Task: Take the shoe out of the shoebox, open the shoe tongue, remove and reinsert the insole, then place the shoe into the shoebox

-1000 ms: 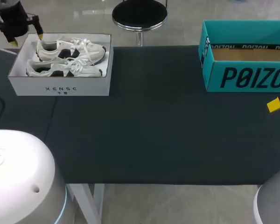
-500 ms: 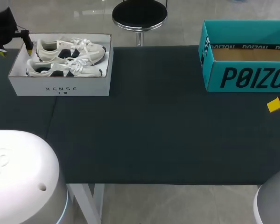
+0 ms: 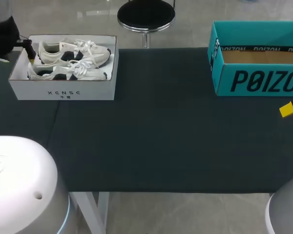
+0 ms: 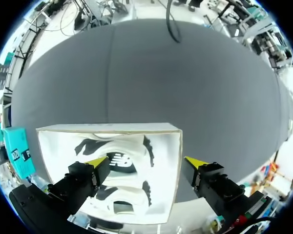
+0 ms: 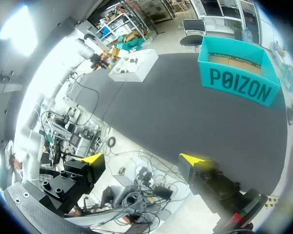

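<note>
Shoebox (image 3: 63, 90), white card, lidless, at about 10 o'clock on the dark-covered table (image 3: 161, 141). It holds one pair of white sneakers with dark side panels, standing on their soles with toes toward 3 o'clock: near sneaker (image 3: 68, 73) and far sneaker (image 3: 73, 50), laces loose on top. Left gripper (image 4: 147, 162) is at the box's 9 o'clock end, fingers spread wide and gripping nothing. One yellow tip is over a sneaker's heel inside the box and the other is outside the box wall. Whether the inner tip touches the shoe is hard to judge from the wrist view, probably not yet. Right gripper (image 5: 142, 159) is off the table's 3 o'clock edge, fingers apart and empty, well away from the shoes. Teal box (image 3: 263, 80), open and apparently empty, is at about 2 o'clock. Progress: nil as far as can be seen. Both sneakers lie in the box, tongues up, insoles not visible. Outstanding: lift one shoe out, open the tongue, pull and refit the insole, return the shoe to the box.
</note>
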{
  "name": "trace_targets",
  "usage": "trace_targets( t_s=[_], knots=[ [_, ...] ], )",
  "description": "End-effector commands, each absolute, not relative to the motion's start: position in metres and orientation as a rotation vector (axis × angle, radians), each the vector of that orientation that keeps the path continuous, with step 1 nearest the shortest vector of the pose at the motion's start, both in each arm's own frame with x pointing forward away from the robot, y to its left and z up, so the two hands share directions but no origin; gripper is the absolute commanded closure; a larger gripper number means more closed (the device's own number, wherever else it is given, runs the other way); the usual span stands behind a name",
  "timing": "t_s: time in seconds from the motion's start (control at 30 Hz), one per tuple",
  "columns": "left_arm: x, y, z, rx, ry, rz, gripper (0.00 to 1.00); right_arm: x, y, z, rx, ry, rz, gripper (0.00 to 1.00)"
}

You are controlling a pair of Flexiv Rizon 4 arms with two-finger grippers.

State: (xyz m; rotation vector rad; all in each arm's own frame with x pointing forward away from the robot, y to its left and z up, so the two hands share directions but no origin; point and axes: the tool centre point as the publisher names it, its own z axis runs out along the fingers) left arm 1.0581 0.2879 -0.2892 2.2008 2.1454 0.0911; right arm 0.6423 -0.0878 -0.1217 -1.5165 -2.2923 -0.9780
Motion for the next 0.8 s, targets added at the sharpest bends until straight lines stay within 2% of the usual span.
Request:
trace_targets(
  t_s=[0.03, 0.43, 0.8],
  knots=[
    [1.064, 0.289, -0.302, 2.171, 2.168, 0.1, 0.0, 0.636, -0.088, -0.124, -1.525, -2.293, -0.99, 0.0],
    [1.096, 0.288, -0.325, 2.088, 2.216, 0.102, 0.0, 0.636, -0.088, -0.124, -1.525, -2.293, -0.99, 0.0],
    [1.102, 0.284, -0.34, 2.066, 2.259, 0.026, 0.0, 0.636, -0.088, -0.124, -1.525, -2.293, -0.99, 0.0]
  ],
)
